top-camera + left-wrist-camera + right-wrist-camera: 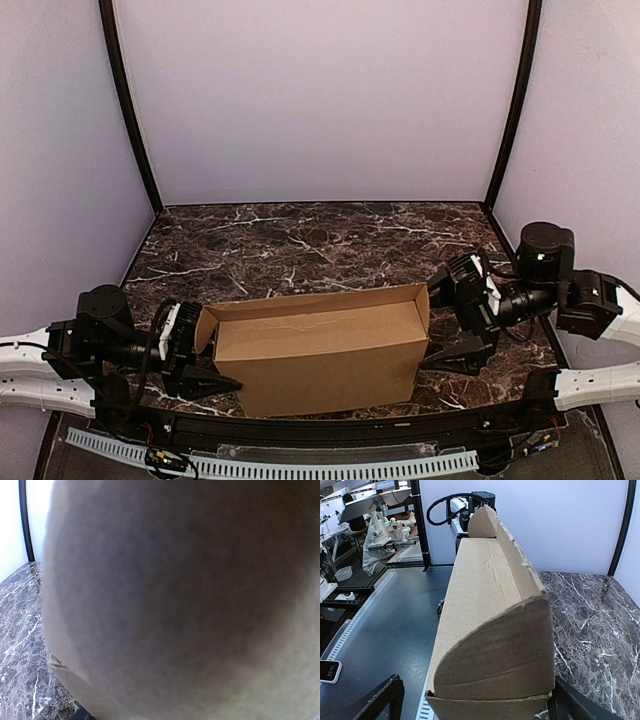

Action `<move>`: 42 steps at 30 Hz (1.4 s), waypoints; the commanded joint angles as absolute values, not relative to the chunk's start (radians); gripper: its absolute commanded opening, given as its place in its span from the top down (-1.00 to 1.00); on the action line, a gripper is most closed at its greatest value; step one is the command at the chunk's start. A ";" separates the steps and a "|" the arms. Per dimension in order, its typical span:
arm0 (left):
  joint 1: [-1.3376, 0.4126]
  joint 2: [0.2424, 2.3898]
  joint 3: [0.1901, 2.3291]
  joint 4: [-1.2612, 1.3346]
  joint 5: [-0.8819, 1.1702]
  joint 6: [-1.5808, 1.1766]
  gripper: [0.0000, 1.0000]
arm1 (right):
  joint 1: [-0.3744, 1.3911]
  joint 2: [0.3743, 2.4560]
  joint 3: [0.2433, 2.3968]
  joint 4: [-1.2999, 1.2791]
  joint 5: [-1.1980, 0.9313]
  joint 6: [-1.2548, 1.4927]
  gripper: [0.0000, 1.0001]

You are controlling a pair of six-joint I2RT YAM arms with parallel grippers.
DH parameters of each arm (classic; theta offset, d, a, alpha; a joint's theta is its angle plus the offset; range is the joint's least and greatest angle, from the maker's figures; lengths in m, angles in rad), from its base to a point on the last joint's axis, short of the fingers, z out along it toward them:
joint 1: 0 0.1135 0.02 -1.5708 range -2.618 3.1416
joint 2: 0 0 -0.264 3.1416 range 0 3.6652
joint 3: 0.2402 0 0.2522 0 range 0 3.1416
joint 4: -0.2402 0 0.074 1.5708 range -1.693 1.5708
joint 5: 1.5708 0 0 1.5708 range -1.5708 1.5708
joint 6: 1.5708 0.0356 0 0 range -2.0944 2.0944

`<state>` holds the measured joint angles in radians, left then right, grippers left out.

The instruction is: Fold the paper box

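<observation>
The paper box is a plain brown carton lying lengthwise across the near part of the marble table, its top side covered by a flat panel and its end flaps loose. My left gripper is at the carton's left end, one dark finger lying along the front wall. The left wrist view is almost filled by blurred cardboard, which hides those jaws. My right gripper stands open at the right end. Its fingers flank the curved end flap without pressing it.
Pale enclosure walls with black corner posts close the back and sides. A black rail with a white toothed strip runs along the near edge under the arms. Bare marble lies behind the carton. Workbenches show beyond the enclosure.
</observation>
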<state>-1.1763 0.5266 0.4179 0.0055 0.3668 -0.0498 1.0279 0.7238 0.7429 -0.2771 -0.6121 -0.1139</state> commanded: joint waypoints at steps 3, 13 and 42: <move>-1.175 0.490 0.443 0.042 0.386 -0.058 0.98 | 1.035 0.721 0.726 -0.213 -0.661 -0.092 -0.91; -1.175 0.491 0.439 0.060 0.383 -0.067 0.98 | 1.035 0.726 0.723 -0.207 -0.667 -0.098 -0.60; -1.175 0.489 0.438 0.037 0.289 -0.071 0.06 | 1.034 0.691 0.734 -0.226 -0.567 -0.082 0.13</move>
<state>-1.1763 0.5262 0.4179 0.0296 0.3710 -0.0605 1.0279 0.7139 0.7307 -0.2325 -0.6334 -0.0921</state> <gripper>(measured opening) 0.555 0.607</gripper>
